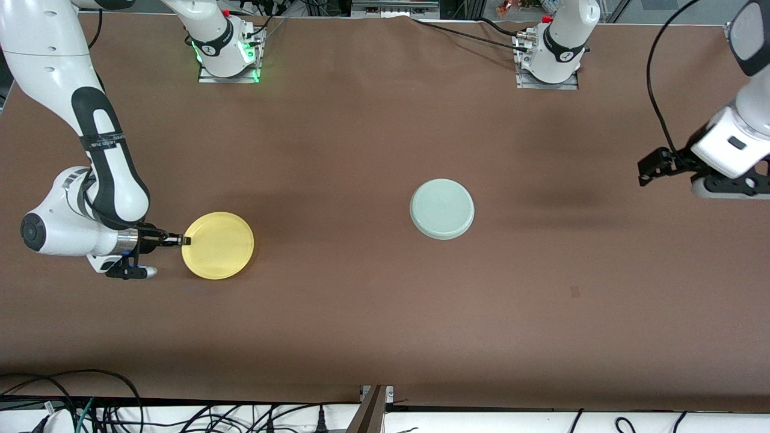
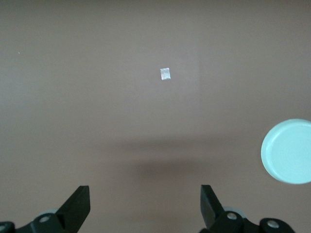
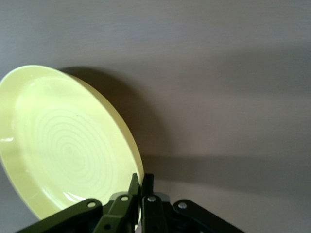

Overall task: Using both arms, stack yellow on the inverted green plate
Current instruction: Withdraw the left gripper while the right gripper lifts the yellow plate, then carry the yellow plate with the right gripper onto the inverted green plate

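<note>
A brown table (image 1: 385, 313) carried two plates. The right gripper (image 1: 184, 240) pinched the rim of one yellow (image 1: 219, 246) plate toward the right arm's end. One green plate (image 1: 442, 208) lay upside down, well apart from it. The left gripper (image 2: 146, 204) moved, spread wide, over bare table near a small pale patch (image 2: 165, 74).

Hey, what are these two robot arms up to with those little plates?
The right claw has pinched the rim of the yellow plate, which sits toward the right arm's end of the table. The green plate lies upside down near the middle, touched by nothing. The left claw moves, open, in the air over the left arm's end of the table. The yellow plate is not yet stacked on the green one.
</note>
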`<state>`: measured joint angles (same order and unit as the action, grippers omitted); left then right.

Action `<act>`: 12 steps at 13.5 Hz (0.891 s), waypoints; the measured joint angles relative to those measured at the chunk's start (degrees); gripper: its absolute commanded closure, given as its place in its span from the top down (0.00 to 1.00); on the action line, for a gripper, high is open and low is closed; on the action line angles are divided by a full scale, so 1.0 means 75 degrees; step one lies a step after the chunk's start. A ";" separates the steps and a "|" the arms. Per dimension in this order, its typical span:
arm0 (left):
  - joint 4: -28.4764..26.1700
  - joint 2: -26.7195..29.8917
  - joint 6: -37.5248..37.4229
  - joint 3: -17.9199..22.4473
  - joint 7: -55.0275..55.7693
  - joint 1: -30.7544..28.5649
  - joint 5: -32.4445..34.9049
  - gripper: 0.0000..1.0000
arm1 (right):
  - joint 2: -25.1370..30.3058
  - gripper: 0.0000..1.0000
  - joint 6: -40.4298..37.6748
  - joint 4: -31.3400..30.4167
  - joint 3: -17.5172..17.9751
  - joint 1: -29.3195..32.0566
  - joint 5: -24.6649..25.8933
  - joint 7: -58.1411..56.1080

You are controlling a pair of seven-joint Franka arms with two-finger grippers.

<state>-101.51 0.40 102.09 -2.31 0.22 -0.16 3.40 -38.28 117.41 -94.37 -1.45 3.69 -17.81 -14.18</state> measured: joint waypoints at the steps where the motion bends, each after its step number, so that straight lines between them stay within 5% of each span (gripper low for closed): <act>1: -0.0164 0.0180 0.0015 0.0001 0.0002 0.0097 0.0000 1.00 | 0.0053 0.00 -0.0135 0.0077 0.0146 -0.0032 -0.0002 0.0003; 7: -0.0246 0.0313 0.0081 -0.0005 0.0000 0.0248 0.0000 1.00 | 0.0200 0.00 -0.0221 0.0193 0.1726 -0.0175 -0.0017 0.1887; 12: -0.0083 0.0308 0.0137 -0.0118 0.0000 0.0310 0.0000 1.00 | 0.0172 0.00 0.0724 0.0242 0.1992 -0.1733 -0.0033 0.4152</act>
<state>-102.13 2.72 103.12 -3.19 0.22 2.16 3.40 -36.99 122.84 -92.55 13.49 -9.31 -18.06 16.96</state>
